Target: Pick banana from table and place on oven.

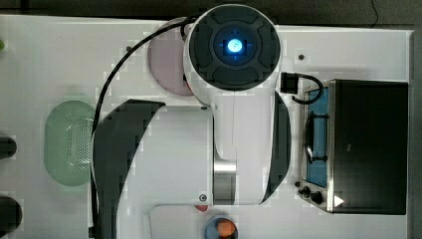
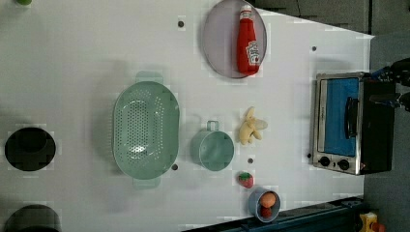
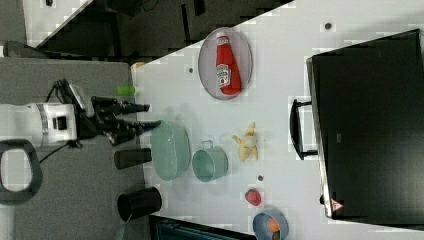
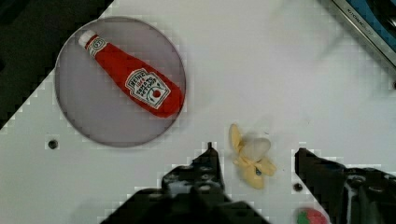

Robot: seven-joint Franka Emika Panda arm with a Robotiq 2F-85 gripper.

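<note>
The banana (image 2: 251,128) is small, pale yellow and peeled-looking, and lies on the white table (image 2: 72,58) between the teal cup and the oven (image 2: 350,123). The oven is silver with a black top (image 1: 370,144) and a blue glass door. In the wrist view the banana (image 4: 252,158) lies on the table (image 4: 280,70) below my gripper (image 4: 256,150), framed between the two black fingers (image 4: 208,165). In the right view my gripper (image 3: 149,115) hangs well above the table, open, holding nothing. The banana (image 3: 246,142) rests apart from it.
A ketchup bottle (image 2: 247,41) lies on a pink plate (image 2: 217,43). A green colander (image 2: 145,128), a teal cup (image 2: 212,149), a red strawberry (image 2: 246,180) and a blue bowl (image 2: 263,204) holding an orange ball surround the banana. Black cups (image 2: 29,148) stand at the left view's left edge.
</note>
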